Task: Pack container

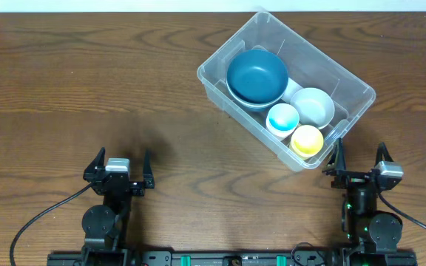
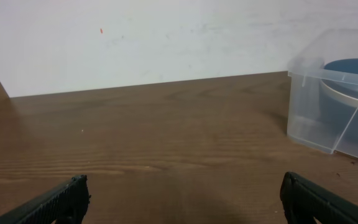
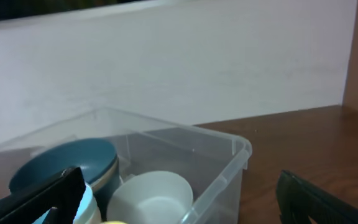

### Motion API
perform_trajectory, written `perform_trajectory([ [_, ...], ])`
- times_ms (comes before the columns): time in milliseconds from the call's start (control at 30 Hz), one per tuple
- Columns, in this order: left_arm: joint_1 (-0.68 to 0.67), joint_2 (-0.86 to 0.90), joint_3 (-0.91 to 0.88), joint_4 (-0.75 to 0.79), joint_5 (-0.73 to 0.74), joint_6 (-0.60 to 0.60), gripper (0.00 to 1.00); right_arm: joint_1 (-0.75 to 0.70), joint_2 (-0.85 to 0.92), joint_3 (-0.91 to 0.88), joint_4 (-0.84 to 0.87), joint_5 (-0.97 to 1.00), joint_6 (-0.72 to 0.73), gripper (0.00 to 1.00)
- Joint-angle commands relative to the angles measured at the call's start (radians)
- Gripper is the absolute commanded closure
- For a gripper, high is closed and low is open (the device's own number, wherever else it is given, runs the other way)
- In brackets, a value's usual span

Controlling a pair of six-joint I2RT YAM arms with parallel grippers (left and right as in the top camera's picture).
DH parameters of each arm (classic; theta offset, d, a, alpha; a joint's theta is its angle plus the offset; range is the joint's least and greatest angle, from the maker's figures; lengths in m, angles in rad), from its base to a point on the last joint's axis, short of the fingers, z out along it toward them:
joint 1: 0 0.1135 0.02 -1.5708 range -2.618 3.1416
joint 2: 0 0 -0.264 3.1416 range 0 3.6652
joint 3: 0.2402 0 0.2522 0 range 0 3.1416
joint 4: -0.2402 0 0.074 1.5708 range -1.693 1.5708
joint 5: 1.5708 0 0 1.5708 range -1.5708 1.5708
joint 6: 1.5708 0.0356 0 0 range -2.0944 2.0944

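Observation:
The clear plastic container (image 1: 350, 80) stands at the back right of the table, turned at an angle. Inside it lie a large dark blue bowl (image 1: 257, 75), a white bowl (image 1: 313, 107), a small white cup with a blue inside (image 1: 282, 119) and a small yellow cup (image 1: 307, 140). My left gripper (image 1: 119, 168) is open and empty at the front left, well away from the container (image 2: 328, 124). My right gripper (image 1: 360, 161) is open and empty just in front of the container's near corner (image 3: 229, 163); the blue bowl (image 3: 61, 163) and white bowl (image 3: 151, 196) show in its view.
The brown wooden table (image 1: 87, 89) runs to a white wall (image 2: 166, 37) at the back. The arm bases sit at the front edge.

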Motion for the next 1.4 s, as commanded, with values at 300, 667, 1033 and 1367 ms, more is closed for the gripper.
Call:
perform_trajectory([
  [300,0.005,-0.005,-0.019,-0.037,-0.012,0.01,0.02,0.012,-0.009,-0.002,-0.171,-0.018,-0.153,0.01],
  [667,0.005,-0.005,-0.019,-0.037,-0.012,0.01,0.02,0.012,-0.008,-0.002,-0.171,-0.018,-0.166,0.01],
  [1033,0.005,-0.005,-0.019,-0.037,-0.012,0.01,0.02,0.012,-0.008,-0.002,-0.171,-0.018,-0.166,0.01],
  [1367,0.005,-0.005,-0.019,-0.037,-0.012,0.01,0.02,0.012,-0.008,-0.002,-0.171,-0.018,-0.166,0.01],
])
